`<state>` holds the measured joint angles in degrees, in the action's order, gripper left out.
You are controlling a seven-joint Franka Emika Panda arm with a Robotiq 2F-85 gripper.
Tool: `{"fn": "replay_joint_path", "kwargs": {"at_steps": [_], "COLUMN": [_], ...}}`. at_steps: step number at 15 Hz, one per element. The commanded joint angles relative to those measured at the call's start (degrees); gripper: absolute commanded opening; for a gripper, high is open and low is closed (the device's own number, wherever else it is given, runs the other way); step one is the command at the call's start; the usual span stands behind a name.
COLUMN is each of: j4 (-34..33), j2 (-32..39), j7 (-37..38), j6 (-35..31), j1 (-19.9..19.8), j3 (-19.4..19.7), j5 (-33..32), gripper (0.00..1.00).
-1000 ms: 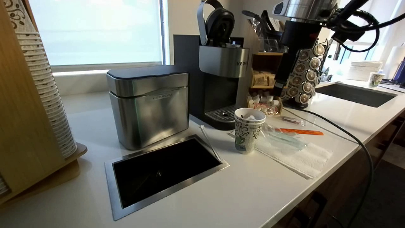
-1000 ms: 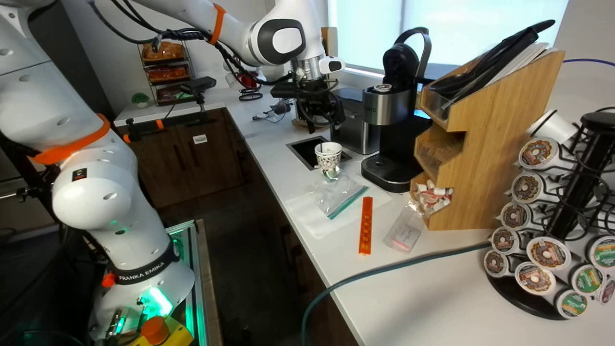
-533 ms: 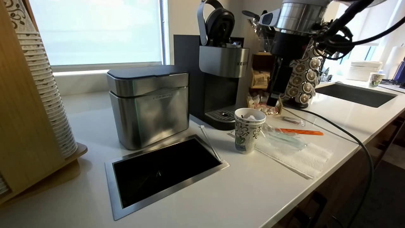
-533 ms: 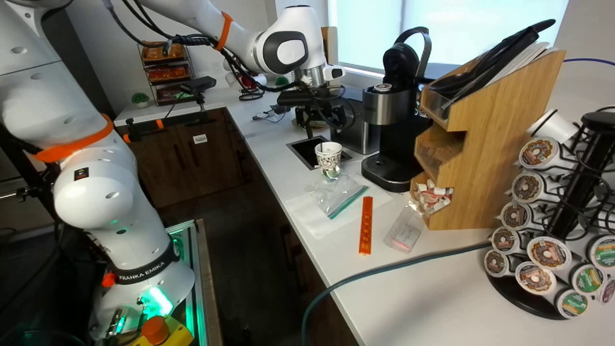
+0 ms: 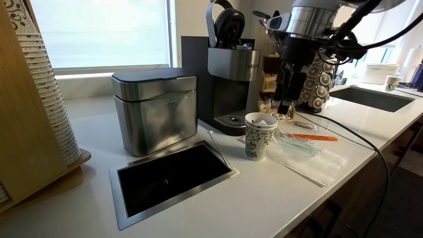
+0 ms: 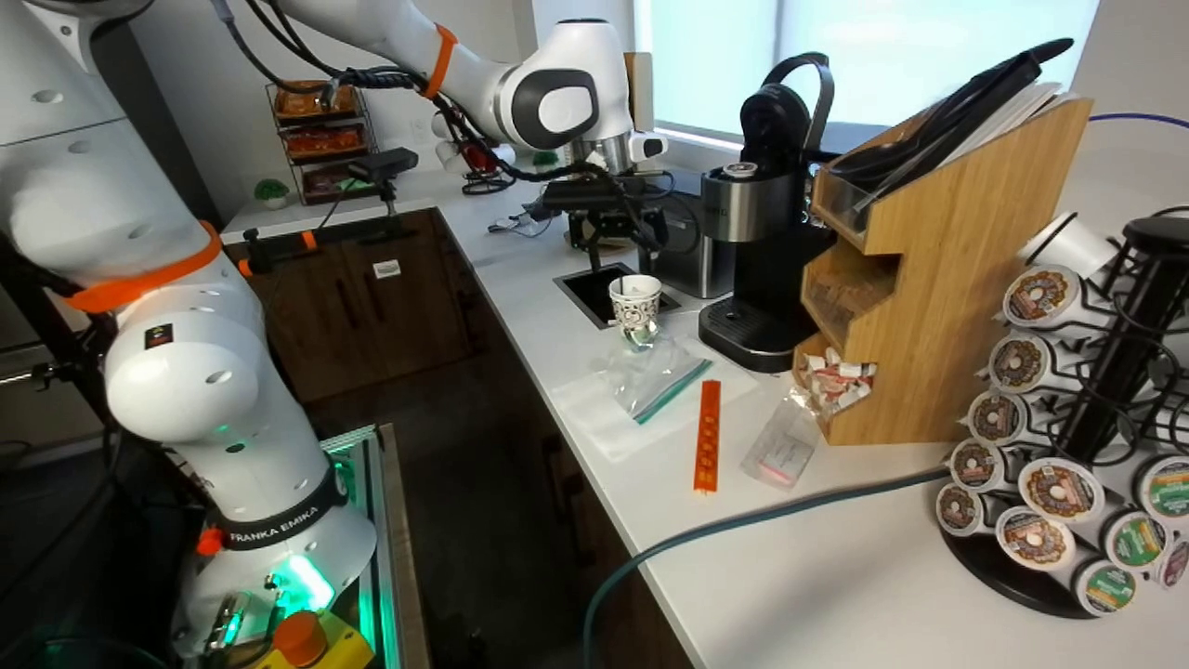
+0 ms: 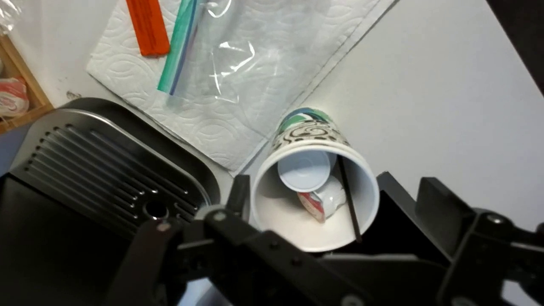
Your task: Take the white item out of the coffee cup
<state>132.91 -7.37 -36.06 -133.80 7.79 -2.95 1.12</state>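
Note:
The coffee cup, a patterned paper cup with a white rim, stands upright on the counter in both exterior views (image 5: 259, 140) (image 6: 635, 302). In the wrist view the cup (image 7: 312, 131) shows its open mouth. Inside lie a white tub (image 7: 304, 171), bottom up, and a second white tub (image 7: 333, 197) with a reddish lid, partly hidden under it. A thin dark stick (image 7: 349, 199) leans against the inner wall. My gripper (image 7: 335, 193) is open and empty, with the cup's mouth between its fingers in that view. In both exterior views the gripper (image 5: 281, 104) (image 6: 620, 258) is higher than the cup's rim, apart from it.
A coffee machine (image 5: 234, 66) and a metal canister (image 5: 158, 112) stand behind the cup. A counter opening (image 5: 117, 198) with a metal frame lies beside it. A paper towel (image 5: 330, 163), a clear zip bag (image 6: 650, 376) and an orange strip (image 6: 708, 437) lie near the cup.
My gripper has moved lower and, in the exterior view with the canister in front, leftward toward the cup. It has also turned, so both fingers show there. The cup has not moved.

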Motion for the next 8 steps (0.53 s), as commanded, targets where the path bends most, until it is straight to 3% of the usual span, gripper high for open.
{"fn": "replay_joint_path", "kwargs": {"at_steps": [1, 3, 4, 5, 6, 8], "j4": [-2.08, -3.1, -3.81, -4.46, -5.17, -5.98], "j2": [2.68, 3.58, 4.25, 4.76, 5.59, 6.67], "j7": [-9.93, -13.37, -14.78, -15.78, -16.29, -16.71], "j6": [-0.46, -0.68, -0.52, -0.31, -0.03, -0.09], "j1": [0.67, 0.23, 0.05, -0.13, -0.27, -0.59], "j3": [0.63, 0.59, 0.59, 0.53, 0.33, 0.08], "j5": [5.12, 7.29, 8.49, 9.22, 9.63, 10.25], "gripper": [1.0, 0.97, 0.82, 0.74, 0.75, 0.63]}}
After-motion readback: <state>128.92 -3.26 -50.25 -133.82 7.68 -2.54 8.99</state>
